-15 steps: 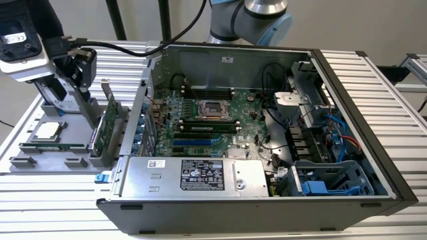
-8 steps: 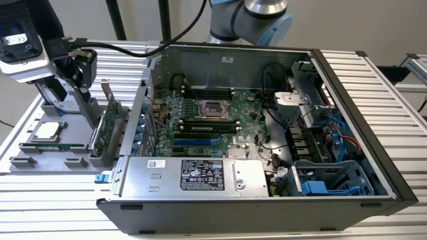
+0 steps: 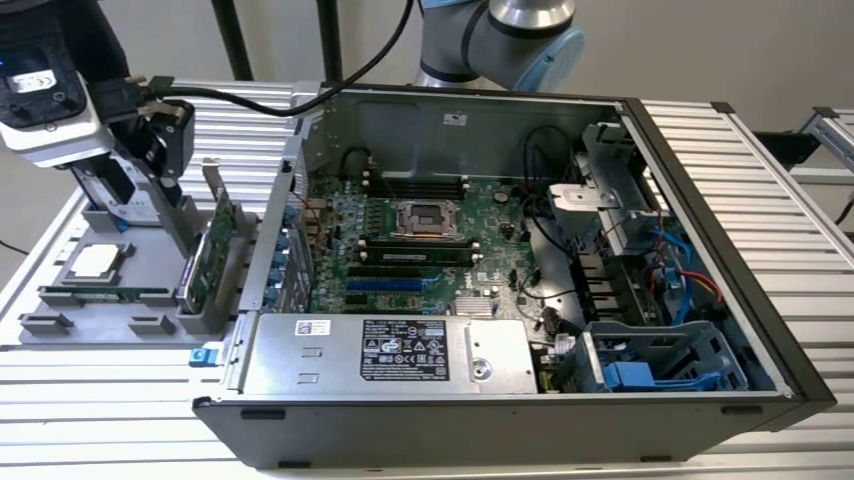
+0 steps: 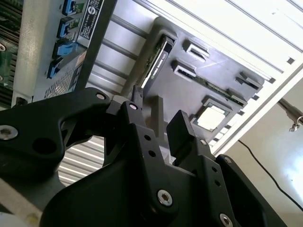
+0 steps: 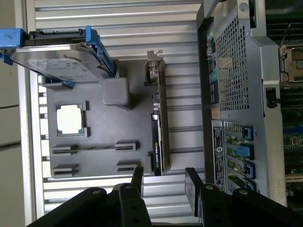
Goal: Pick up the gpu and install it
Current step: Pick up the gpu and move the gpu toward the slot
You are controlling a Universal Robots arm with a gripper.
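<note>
- While hanging over the grey tray [image 5: 109, 127], spread wide and clasping nothing: the gripper [image 5: 164, 185], its black fingers [image 5: 137, 182] well apart with bare air between
- Beyond the fingertips and roughly in line with that gap, not touched: the gpu [image 5: 158, 125], standing on its long edge in a slot of the tray
- Just beside the card on one flank of the gripper: the wall of the computer case [image 5: 236, 94]; on the other flank, farther off: a hard drive [image 5: 57, 56] in blue rails, a square processor [image 5: 71, 118], a memory stick [image 5: 94, 147]
- Judged the main hazard: coming down off-centre and landing a finger on the card's upper edge instead of passing alongside it, bending the board or jarring it in the slot
- Also possible: catching the case wall with the finger on that flank, given the scant room between card and case
- Perhaps too: closing on the shroud alone rather than across board and shroud, giving a weak hold and a tilt on lifting, likely to bind the card in the slot
- Seen edge-on, looks thin and tall: green board, black shroud on one face, silver bracket [image 5: 152, 71] at the end farther from the gripper
- Seems stiff but narrow to pinch, with smooth faces likely to slip under a light squeeze
</note>
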